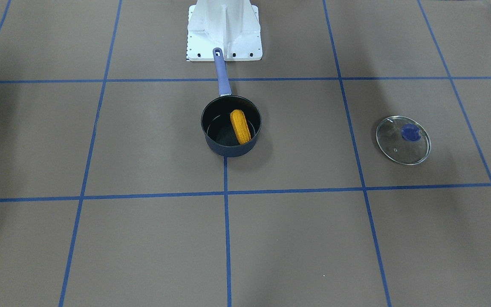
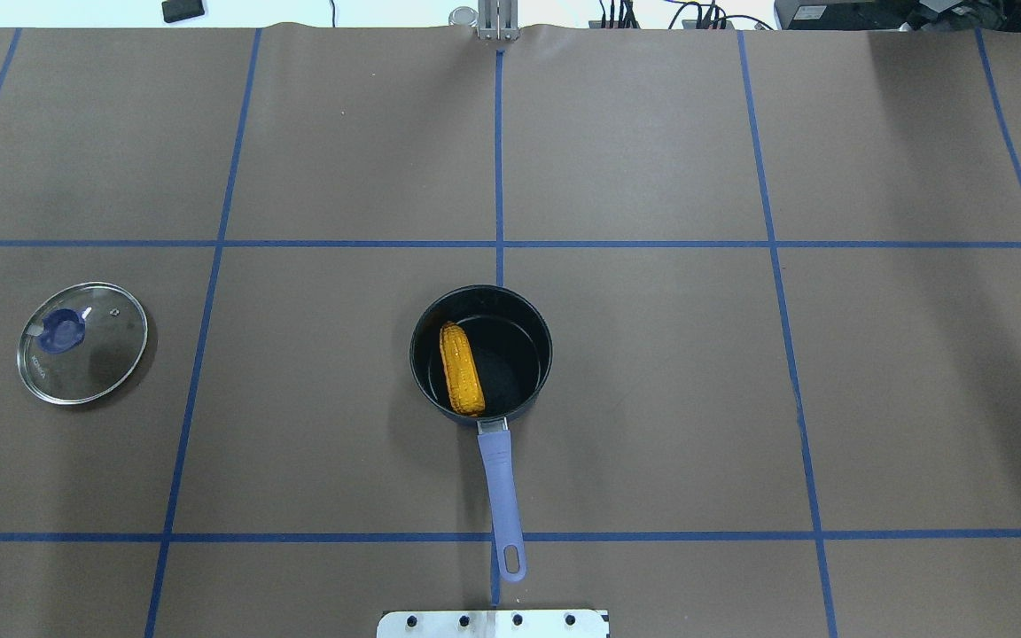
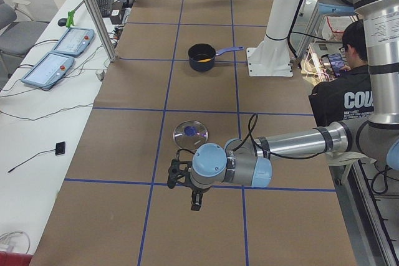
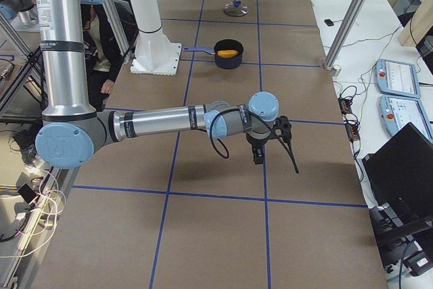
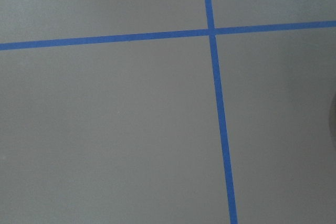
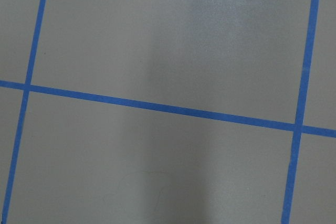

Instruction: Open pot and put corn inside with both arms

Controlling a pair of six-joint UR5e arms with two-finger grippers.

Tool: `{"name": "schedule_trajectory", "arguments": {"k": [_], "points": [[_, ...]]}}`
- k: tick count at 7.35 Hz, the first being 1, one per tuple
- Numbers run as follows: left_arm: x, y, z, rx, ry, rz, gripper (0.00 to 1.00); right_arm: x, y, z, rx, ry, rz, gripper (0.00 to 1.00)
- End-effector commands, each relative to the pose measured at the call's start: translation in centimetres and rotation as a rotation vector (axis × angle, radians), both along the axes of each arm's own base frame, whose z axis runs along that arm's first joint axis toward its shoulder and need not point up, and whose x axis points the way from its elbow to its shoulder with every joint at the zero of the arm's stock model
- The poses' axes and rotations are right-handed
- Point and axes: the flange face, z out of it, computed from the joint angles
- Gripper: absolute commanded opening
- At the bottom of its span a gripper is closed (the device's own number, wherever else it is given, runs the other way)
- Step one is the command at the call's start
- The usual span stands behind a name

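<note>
The dark pot (image 2: 515, 354) with a lavender handle (image 2: 502, 483) stands open at the table's middle. The orange-yellow corn (image 2: 462, 369) lies inside it, leaning on the wall; it also shows in the front view (image 1: 240, 126). The glass lid (image 2: 82, 342) with a blue knob lies flat on the table, far to the pot's left. My left gripper (image 3: 195, 201) hangs above the table near the lid, seen only in the left side view. My right gripper (image 4: 257, 158) hangs over bare table, seen best in the right side view. Both are open.
The white base mount (image 2: 493, 623) sits just behind the pot's handle. Blue tape lines grid the brown table cover (image 2: 652, 399). A person (image 3: 346, 88) sits beside the robot. Both wrist views show only table cover and tape.
</note>
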Motion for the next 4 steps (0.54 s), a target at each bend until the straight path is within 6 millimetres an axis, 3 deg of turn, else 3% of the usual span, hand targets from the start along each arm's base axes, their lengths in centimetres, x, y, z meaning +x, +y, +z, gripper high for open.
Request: {"name": "schedule_trajectory", "arguments": {"k": [1,3,4], "points": [[0.0,-0.1,0.1,0.0,0.0,0.001,0.97,0.0,-0.2,-0.4,0.002,0.0,0.005,1.0],[0.0,-0.1,-0.2,0.001,0.0,-0.002,0.97,0.0,-1.0,-1.8,0.043,0.008,0.01,1.0],[0.0,-0.1,-0.2,0.002,0.0,-0.001,0.97,0.0,-0.7,-1.4,0.035,0.014,0.012,1.0]]}}
